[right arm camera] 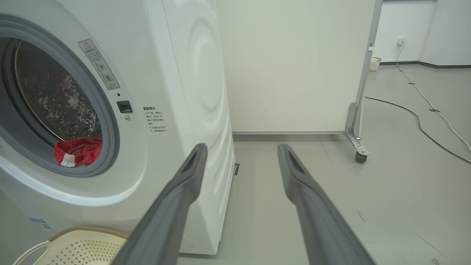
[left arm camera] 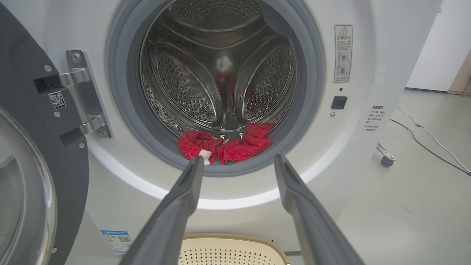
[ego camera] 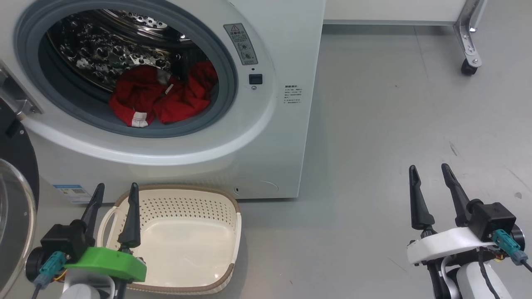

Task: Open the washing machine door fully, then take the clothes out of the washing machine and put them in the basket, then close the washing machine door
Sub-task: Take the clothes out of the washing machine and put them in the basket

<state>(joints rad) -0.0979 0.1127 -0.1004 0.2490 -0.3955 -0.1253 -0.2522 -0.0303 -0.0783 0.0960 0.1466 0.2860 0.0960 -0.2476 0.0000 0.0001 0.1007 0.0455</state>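
Clothes (ego camera: 162, 97) are lying low inside washing machine (ego camera: 282, 137), upper left of frame, w/ left gripper (ego camera: 116, 185) & right gripper (ego camera: 429, 167) hanging wide, empty, at bottom corners, likely risking fabric snagging gasket (ego camera: 227, 68), missing basket (ego camera: 233, 204).

**Red, white and grey laundry scene**

White washing machine (ego camera: 286, 50) with a grey gasket (ego camera: 227, 79) and dimpled, shiny steel drum (ego camera: 95, 54). Bright red clothes (ego camera: 183, 99) with white trim (ego camera: 138, 120). Cream basket (ego camera: 178, 207), sides perforated, brown woven-look rim. Glossy silver rim on the washing machine door (ego camera: 23, 153). Pale grey floor (ego camera: 395, 104).
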